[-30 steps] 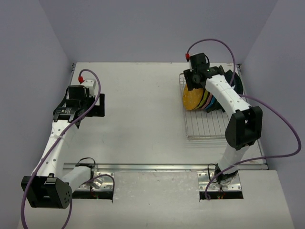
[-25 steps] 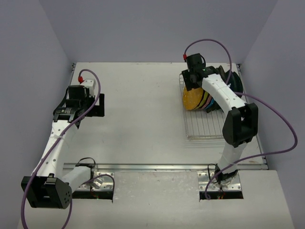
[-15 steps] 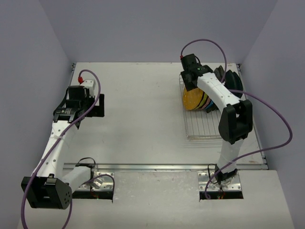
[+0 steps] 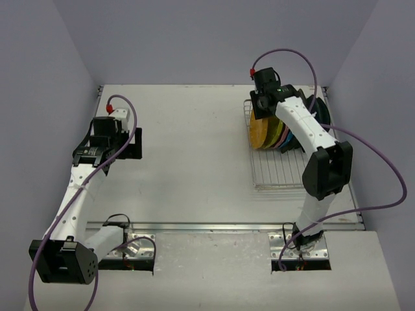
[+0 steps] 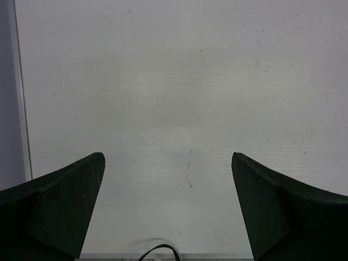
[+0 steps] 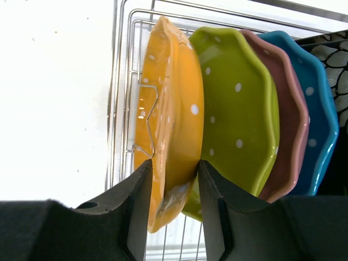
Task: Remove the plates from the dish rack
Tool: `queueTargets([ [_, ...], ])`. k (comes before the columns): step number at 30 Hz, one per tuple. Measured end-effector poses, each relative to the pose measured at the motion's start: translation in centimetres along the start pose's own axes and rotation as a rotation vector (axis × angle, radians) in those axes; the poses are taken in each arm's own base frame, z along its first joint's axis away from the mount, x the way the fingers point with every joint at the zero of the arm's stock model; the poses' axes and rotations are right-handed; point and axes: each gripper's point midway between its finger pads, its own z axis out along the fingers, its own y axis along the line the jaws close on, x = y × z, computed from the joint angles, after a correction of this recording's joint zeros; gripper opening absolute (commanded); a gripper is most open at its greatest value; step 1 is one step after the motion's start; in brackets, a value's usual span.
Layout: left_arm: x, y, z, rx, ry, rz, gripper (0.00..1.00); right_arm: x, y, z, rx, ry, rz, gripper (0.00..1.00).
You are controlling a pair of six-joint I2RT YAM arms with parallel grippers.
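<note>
The silver wire dish rack [image 4: 279, 172] stands at the right of the table, its frame also in the right wrist view [image 6: 122, 81]. Plates stand on edge in its far end: orange [image 6: 174, 98], yellow-green [image 6: 239, 109], pink [image 6: 291, 125], blue [image 6: 321, 109], black floral [image 6: 337, 60]. The orange plate [image 4: 260, 133] is the leftmost. Dark plates [image 4: 318, 110] stand behind the arm. My right gripper [image 6: 173, 163] straddles the orange plate's rim, one finger on each face, closing on it; it shows from above [image 4: 261, 111]. My left gripper [image 5: 168, 157] is open and empty over bare table at the far left [image 4: 130, 144].
The near half of the rack holds nothing. Grey walls close the table at the left, back and right. A metal rail [image 4: 220, 227] runs along the near edge by the arm bases. A table edge strip [image 5: 22, 92] shows left of the left gripper.
My right gripper has shifted slightly left above the rack's far left corner. The orange plate now stands more edge-on than before. The left arm has not moved.
</note>
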Motion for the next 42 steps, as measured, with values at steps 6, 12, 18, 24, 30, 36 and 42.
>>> queueTargets([
  [6,0.1,0.0,0.1,0.001,0.004,-0.002,1.00,0.9,0.0,0.8,0.029,0.038,-0.009,0.39],
  [12,0.1,0.0,0.1,0.000,0.004,-0.003,1.00,3.1,0.4,3.0,0.042,0.119,-0.014,0.36],
  [18,0.1,0.0,0.1,-0.001,0.004,-0.003,1.00,3.3,0.5,3.5,0.044,0.124,0.024,0.10],
  [24,-0.1,0.1,0.1,-0.004,0.000,-0.003,1.00,3.1,0.5,3.3,0.037,0.120,0.040,0.00],
  [30,-0.1,0.3,0.1,-0.017,-0.003,-0.004,1.00,2.9,0.6,2.9,0.026,0.113,0.050,0.00],
  [36,-0.1,0.6,0.1,-0.036,-0.003,-0.010,1.00,2.3,-0.3,0.7,0.037,0.087,0.042,0.00],
  [42,-0.1,0.9,0.1,-0.055,-0.002,-0.017,1.00,0.9,-1.9,-2.1,0.070,0.020,0.008,0.00],
])
